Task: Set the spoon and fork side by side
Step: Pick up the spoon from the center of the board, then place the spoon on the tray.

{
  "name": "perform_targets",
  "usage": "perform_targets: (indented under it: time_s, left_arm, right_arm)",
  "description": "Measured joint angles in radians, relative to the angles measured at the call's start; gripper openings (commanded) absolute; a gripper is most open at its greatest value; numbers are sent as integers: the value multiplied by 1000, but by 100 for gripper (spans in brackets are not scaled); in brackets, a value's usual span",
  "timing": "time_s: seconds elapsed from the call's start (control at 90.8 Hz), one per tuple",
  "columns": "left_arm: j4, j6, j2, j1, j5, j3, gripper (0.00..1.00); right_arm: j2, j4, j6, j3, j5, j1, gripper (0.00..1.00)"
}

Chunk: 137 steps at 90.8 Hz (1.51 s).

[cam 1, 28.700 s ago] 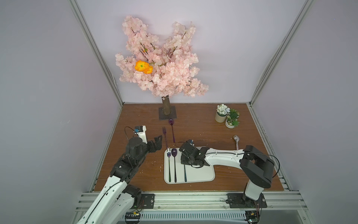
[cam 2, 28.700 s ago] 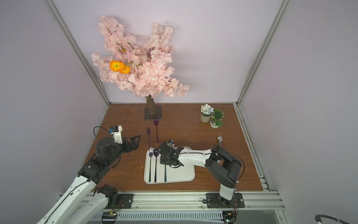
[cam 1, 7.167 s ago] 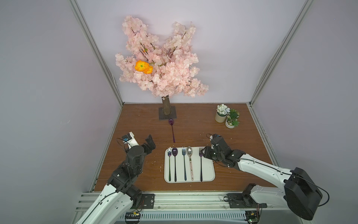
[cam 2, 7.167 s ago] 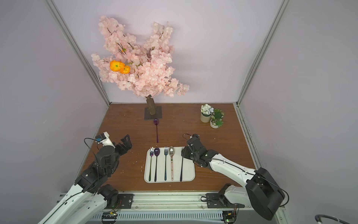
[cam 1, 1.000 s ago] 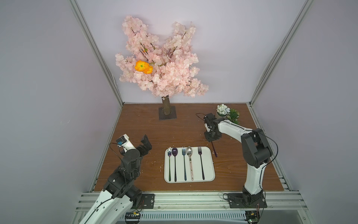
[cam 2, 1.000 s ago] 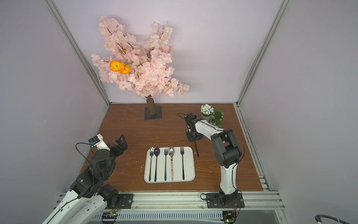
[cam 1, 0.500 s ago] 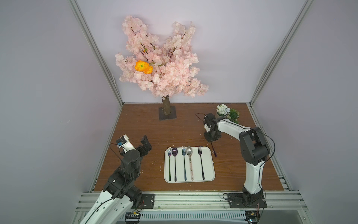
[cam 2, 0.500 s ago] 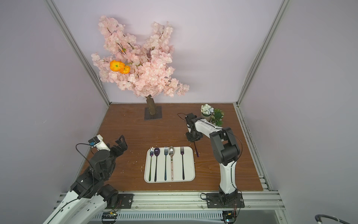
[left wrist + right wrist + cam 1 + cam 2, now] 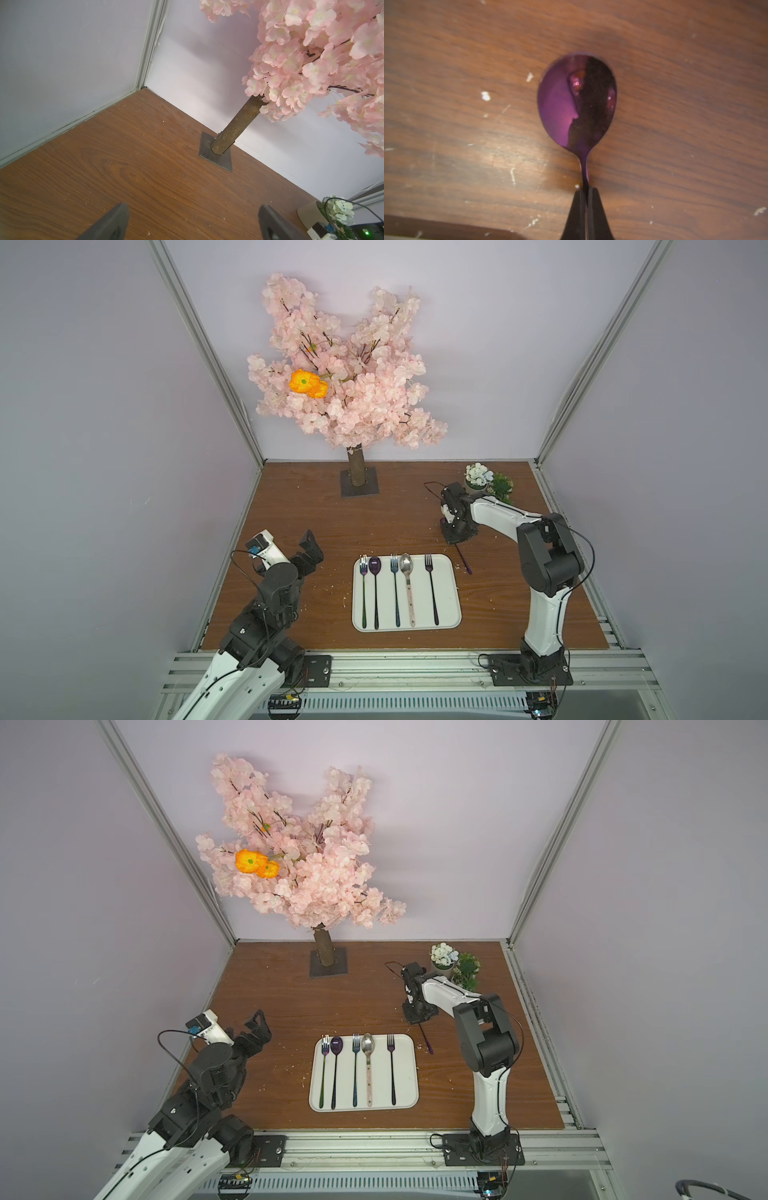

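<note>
A purple spoon lies on the brown table just beyond the tray's far right corner. My right gripper is shut on its thin neck. In both top views that gripper points down at the table, and the spoon's handle sticks out toward the tray. The white tray holds several forks and spoons in a row. The rightmost is a dark fork with a free strip of tray beside it. My left gripper is open and empty, off to the left.
A pink blossom tree on a metal base plate stands at the back middle. Two small potted plants sit just behind the right arm's wrist. Walls close in the table on three sides.
The right gripper's jaws have closed on the spoon's neck; the arm itself has moved well across the table. The left arm has moved a little.
</note>
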Motion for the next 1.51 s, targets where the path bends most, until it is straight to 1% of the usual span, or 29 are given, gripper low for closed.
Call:
perform_targets:
  time_s: [0.165, 0.363, 0.517, 0.727, 0.881, 1.035, 1.233, 1.508]
  left_arm:
    - [0, -1, -3, 0, -3, 0, 100]
    - [0, -4, -4, 0, -3, 0, 100]
    - [0, -8, -4, 0, -3, 0, 100]
    - [0, -14, -5, 0, -2, -2, 100]
    - [2, -17, -7, 0, 6, -12, 100]
    - [3, -18, -8, 0, 16, -20, 100]
    - [6, -18, -18, 0, 25, -23, 100]
    - [8, -20, -22, 0, 27, -31, 100]
  right_arm:
    - [-65, -27, 26, -37, 13, -6, 0]
    - [-250, -73, 98, -92, -7, 20, 0]
    - [-388, -99, 209, -157, -28, 110, 0]
    - [-465, -117, 400, -285, -49, 275, 0]
    - [-472, -103, 517, -356, -60, 338, 0]
    - [-459, -75, 584, -365, -56, 375, 0]
    - [-394, -73, 612, -352, 3, 386, 0]
    - [-330, -95, 612, -327, 97, 402, 0]
